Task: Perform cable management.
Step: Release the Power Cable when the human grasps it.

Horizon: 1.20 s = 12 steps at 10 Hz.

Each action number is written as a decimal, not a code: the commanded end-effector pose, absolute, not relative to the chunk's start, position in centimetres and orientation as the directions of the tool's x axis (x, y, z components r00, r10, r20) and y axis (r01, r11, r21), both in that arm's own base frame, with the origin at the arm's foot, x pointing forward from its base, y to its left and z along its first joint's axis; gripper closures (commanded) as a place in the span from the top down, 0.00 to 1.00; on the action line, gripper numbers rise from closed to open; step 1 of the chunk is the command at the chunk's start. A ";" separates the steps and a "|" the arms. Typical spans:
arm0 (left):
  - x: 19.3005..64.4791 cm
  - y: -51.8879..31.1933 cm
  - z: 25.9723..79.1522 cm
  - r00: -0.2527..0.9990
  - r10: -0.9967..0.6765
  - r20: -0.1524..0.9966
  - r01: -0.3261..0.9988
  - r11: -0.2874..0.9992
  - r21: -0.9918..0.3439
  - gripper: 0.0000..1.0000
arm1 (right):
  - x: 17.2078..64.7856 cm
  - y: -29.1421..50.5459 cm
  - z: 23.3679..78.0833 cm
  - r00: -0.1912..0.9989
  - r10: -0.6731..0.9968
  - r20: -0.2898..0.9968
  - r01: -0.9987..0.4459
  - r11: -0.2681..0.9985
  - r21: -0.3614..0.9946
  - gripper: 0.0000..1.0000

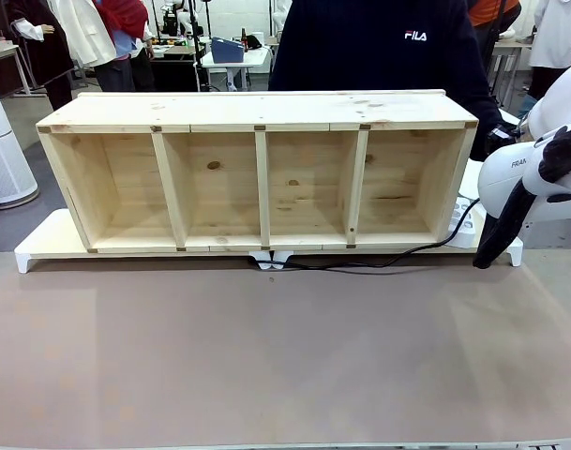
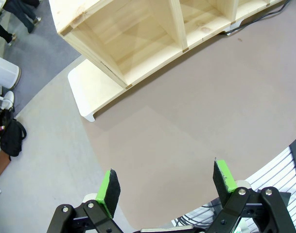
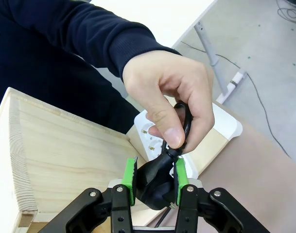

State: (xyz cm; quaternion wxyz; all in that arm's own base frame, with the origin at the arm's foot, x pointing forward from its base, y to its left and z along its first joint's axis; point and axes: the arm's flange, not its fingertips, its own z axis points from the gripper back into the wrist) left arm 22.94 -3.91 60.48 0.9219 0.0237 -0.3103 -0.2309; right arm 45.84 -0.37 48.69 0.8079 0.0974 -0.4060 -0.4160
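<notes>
The right tool (image 3: 155, 177) is closed on the round plug of the cable (image 3: 155, 184), while the person's hand (image 3: 169, 97) pinches the cord just above it, probably to steady it for the handover near the white power strip (image 3: 152, 136) at the right end of the wooden shelf (image 1: 257, 178). The rest of the cable (image 1: 360, 264) lies on the surface along the shelf's front edge. The left tool (image 2: 168, 187) hangs wide and empty over the bare surface (image 2: 186, 121), perhaps waiting.
</notes>
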 end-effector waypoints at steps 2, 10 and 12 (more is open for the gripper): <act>23.1 -4.0 60.6 0.695 -0.438 0.571 0.412 0.893 0.184 1.00 | 45.9 -0.5 48.8 0.323 -0.754 0.572 0.598 0.631 0.494 0.39; 23.1 -4.0 60.6 0.695 -0.438 0.571 0.412 0.893 0.184 1.00 | 45.8 -0.8 49.2 0.317 -0.734 0.601 0.600 0.646 0.472 1.00; 23.1 -4.0 60.6 0.695 -0.438 0.571 0.412 0.893 0.184 1.00 | 45.7 -0.7 49.3 0.323 -0.731 0.601 0.596 0.651 0.470 1.00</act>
